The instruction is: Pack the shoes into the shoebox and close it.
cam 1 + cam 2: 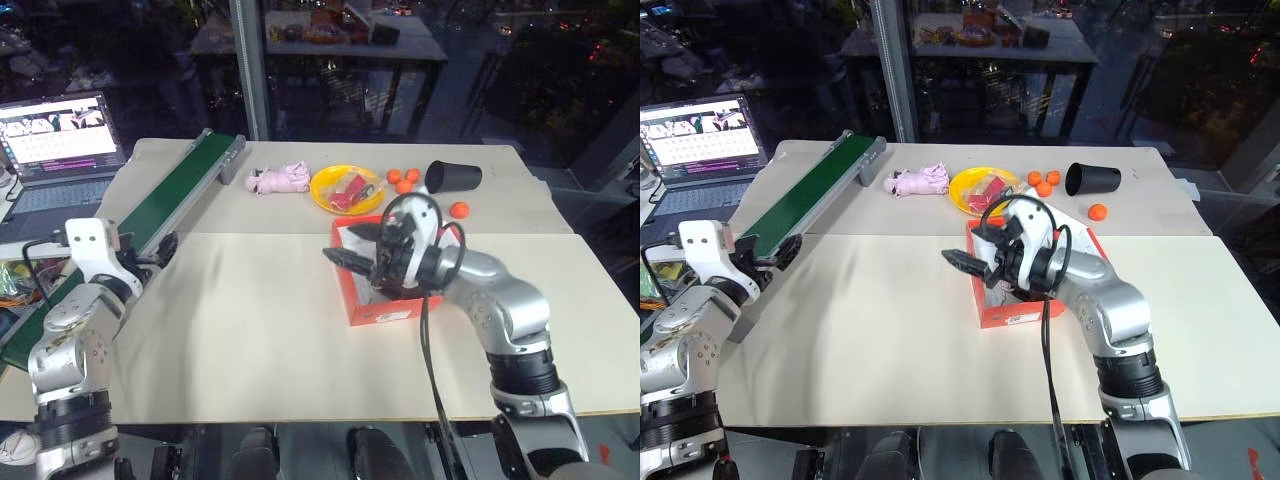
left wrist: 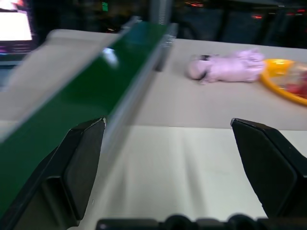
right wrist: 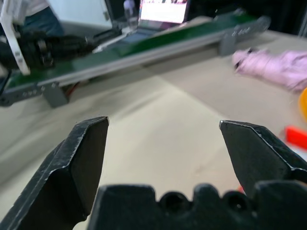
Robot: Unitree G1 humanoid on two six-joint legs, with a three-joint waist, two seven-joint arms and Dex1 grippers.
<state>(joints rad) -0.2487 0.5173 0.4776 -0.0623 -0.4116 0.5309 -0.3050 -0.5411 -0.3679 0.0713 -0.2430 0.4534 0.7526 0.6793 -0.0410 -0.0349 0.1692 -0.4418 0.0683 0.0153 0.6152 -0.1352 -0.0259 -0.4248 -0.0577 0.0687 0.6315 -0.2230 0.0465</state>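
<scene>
Left eye view: rectangular orange-red cardboard shoebox (image 1: pixel 385 305).

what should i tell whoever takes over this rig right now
Left gripper: open, empty, by the green conveyor.
Right gripper: open, empty, over the table in front of the shoebox.
Shoebox sits mid-table, partly hidden by the right arm; the lid is not shut; whether the shoes are inside cannot be told.
Left: check the shoes are in and shut the lid.

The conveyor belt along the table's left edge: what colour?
Dark green belt in a grey metal frame; clearest in the left eye view.
</scene>
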